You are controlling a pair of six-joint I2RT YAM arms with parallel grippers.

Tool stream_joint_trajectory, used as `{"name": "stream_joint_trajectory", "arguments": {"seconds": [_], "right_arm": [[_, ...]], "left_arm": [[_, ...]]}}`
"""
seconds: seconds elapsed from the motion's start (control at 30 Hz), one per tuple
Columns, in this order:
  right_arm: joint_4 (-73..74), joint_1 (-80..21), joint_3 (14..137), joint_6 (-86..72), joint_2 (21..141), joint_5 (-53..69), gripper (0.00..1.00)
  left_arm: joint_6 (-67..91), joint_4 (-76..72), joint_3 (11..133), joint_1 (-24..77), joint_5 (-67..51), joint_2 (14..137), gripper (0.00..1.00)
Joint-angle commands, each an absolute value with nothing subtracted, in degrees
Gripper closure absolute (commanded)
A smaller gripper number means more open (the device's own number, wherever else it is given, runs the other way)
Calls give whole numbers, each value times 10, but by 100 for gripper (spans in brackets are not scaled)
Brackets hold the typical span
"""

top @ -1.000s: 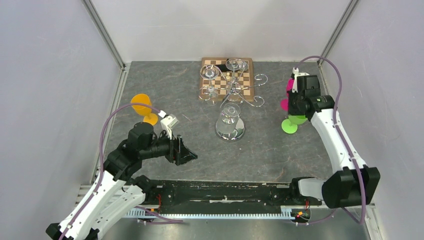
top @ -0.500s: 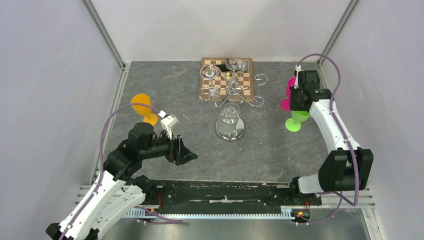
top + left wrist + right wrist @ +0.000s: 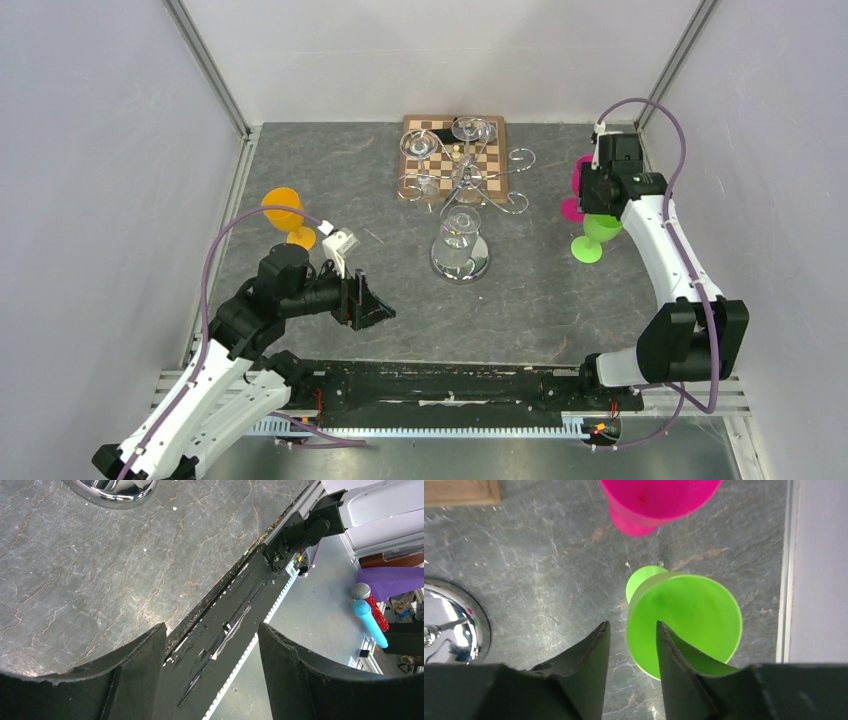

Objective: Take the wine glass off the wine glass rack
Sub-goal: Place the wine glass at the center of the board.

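The wine glass rack (image 3: 462,182), shiny silver wire with curled arms, stands mid-table on a round mirrored base (image 3: 460,262). Clear wine glasses hang from its arms, one at the front (image 3: 459,228). My right gripper (image 3: 602,200) is open at the far right, away from the rack. In the right wrist view its fingers (image 3: 594,652) straddle the near rim of a green plastic glass (image 3: 694,615) standing below, without gripping it. My left gripper (image 3: 378,310) is open and empty near the front edge, left of the rack. The base's edge shows in the left wrist view (image 3: 112,489).
A wooden chessboard (image 3: 440,128) lies behind the rack. A pink plastic glass (image 3: 576,185) stands by the green one (image 3: 592,240) at the right. An orange glass (image 3: 284,212) stands at the left. The side walls and the black front rail (image 3: 235,625) bound the table.
My right gripper has moved level toward the far right corner, and more of the green glass shows below it. The left arm has not moved.
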State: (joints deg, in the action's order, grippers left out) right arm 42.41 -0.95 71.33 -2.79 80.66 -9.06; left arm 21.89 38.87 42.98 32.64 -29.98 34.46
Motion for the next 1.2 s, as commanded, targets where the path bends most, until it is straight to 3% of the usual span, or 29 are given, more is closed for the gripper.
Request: {"name": "stream_joint_trajectory", "arguments": {"seconds": [0.0, 0.17, 0.47, 0.83, 1.17], "right_arm": [[420, -8, 787, -28, 788, -107, 55], [420, -8, 828, -30, 759, -77, 47], [404, -9, 829, -52, 692, -2, 42], [380, -24, 846, -91, 655, 125, 38], [385, -31, 919, -143, 663, 157, 33]], "left_arm": [[232, 371, 431, 326, -287, 348, 27], [232, 373, 438, 325, -268, 348, 27], [259, 382, 511, 325, -251, 361, 27], [326, 392, 691, 325, -221, 456, 29], [382, 373, 828, 324, -168, 565, 30]]}}
